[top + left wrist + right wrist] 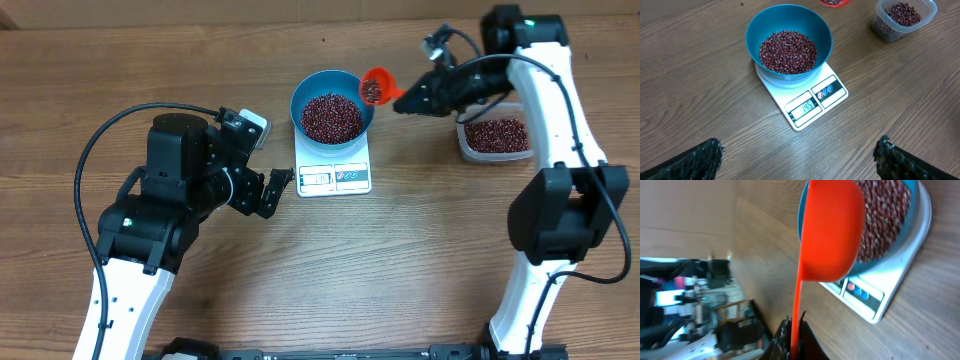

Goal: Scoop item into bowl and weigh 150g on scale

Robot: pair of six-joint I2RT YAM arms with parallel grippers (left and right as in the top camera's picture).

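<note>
The blue bowl [333, 112] [788, 42] [805, 210] stands on the white scale [334, 176] [815, 102] [880, 297] and holds a heap of red-brown beans [332, 117] [788, 51] [885, 215]. My right gripper [412, 98] [796, 330] is shut on the thin handle of an orange scoop [377, 87] [832, 230]. The scoop hangs at the bowl's right rim with a few beans in it. My left gripper [278, 190] [799, 160] is open, high over the table left of the scale, with nothing between its fingers.
A clear plastic tub [494, 137] [904, 17] with more beans sits right of the scale, under the right arm. Bare wooden table surrounds the scale in front and to the left.
</note>
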